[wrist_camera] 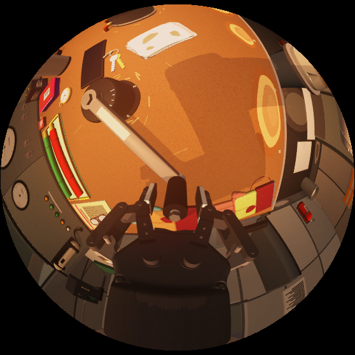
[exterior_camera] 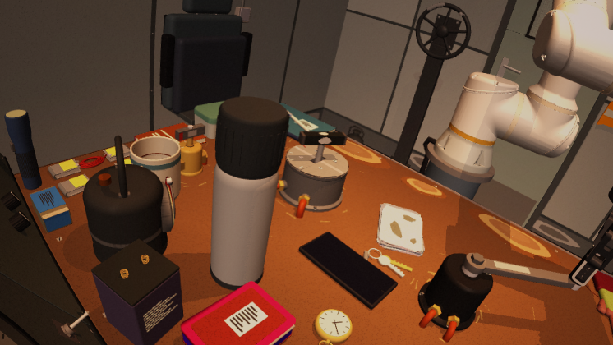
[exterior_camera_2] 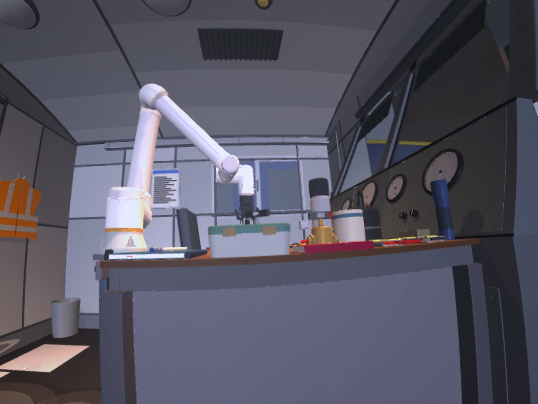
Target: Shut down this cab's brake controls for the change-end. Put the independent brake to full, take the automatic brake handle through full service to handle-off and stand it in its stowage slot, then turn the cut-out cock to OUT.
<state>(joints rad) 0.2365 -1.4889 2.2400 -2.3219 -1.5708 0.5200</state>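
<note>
The independent brake's long grey lever (exterior_camera: 529, 272) (wrist_camera: 132, 139) reaches from its black valve body (exterior_camera: 457, 291) (wrist_camera: 111, 99) toward the desk's right edge. Its dark end grip (wrist_camera: 175, 196) lies between the fingers of my gripper (wrist_camera: 175, 195) (exterior_camera: 590, 268) (exterior_camera_2: 246, 215), which is open and holds nothing. The grey automatic brake stand (exterior_camera: 315, 182) sits mid-desk with its black T-handle (exterior_camera: 322, 138) standing on top. The brass cut-out cock (exterior_camera: 191, 155) (exterior_camera_2: 321, 234), with a grey and red tap handle, stands behind the white cup (exterior_camera: 155, 156).
A tall white flask with a black cap (exterior_camera: 246, 188) rises mid-desk, beside a black domed unit (exterior_camera: 124, 210) and a dark box (exterior_camera: 139, 289). A phone (exterior_camera: 347, 269), keys (exterior_camera: 388, 259), a rag (exterior_camera: 401, 229), a pocket watch (exterior_camera: 333, 325) and a red book (exterior_camera: 240, 319) lie near the front.
</note>
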